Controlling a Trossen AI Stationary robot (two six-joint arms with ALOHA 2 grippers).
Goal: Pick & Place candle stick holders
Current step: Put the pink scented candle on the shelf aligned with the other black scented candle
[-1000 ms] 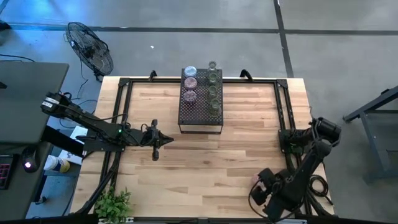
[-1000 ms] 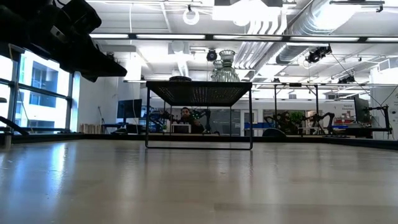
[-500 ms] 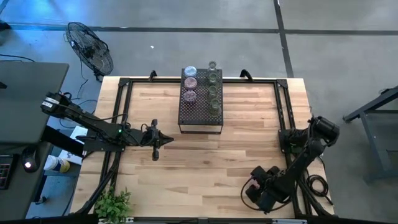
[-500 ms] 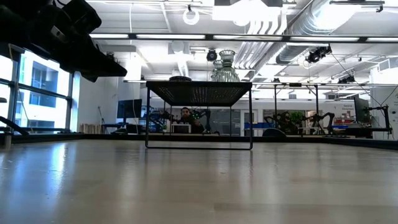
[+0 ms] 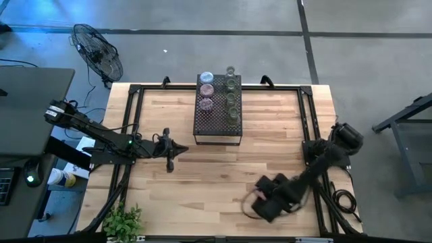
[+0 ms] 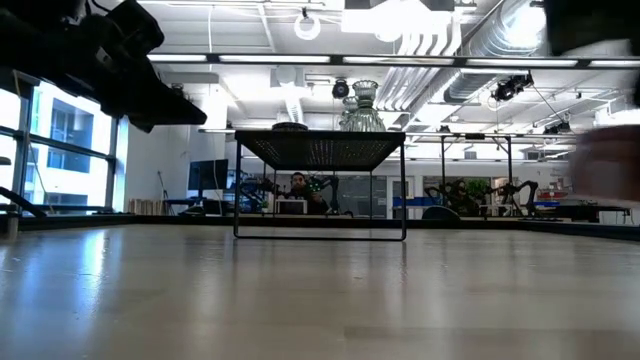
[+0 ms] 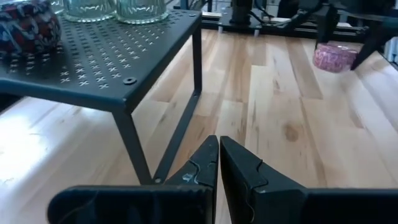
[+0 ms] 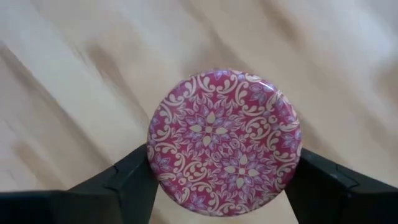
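From my station, the right tool [image 8: 221, 186] has a small round pink glass candle holder [image 8: 224, 142] between its two dark fingers, one finger touching each side of the cup, so I read it as grasping the cup. Seen from above, the cup's face carries a dense magenta pattern of pale scrolls and petals radiating from a central flower. In the high view that holder [image 5: 259, 196] is over the near right part of the pale wooden table [image 5: 202, 175], blurred; I cannot tell whether it rests on the wood or hangs above it. The left wrist view shows it as a pink cup [image 7: 334, 56] far across the table, apart from the stand.

No brand, label or writing is readable anywhere.

The black perforated metal stand [image 5: 217, 115] sits at the far middle of the table. On its top I see two rows of small glass cups: clear-greenish ones [image 5: 232, 98] along the right side, and a pale blue one [image 5: 206, 77], with pink-purple ones [image 5: 206, 104] nearer, on the left side. Up close, the clear ribbed cups [image 7: 140, 9] look empty, and a dark red-and-blue patterned cup [image 7: 26, 27] stands beside them.

The left tool [image 7: 219, 163] is clenched on nothing, hovering over the table left of the stand.
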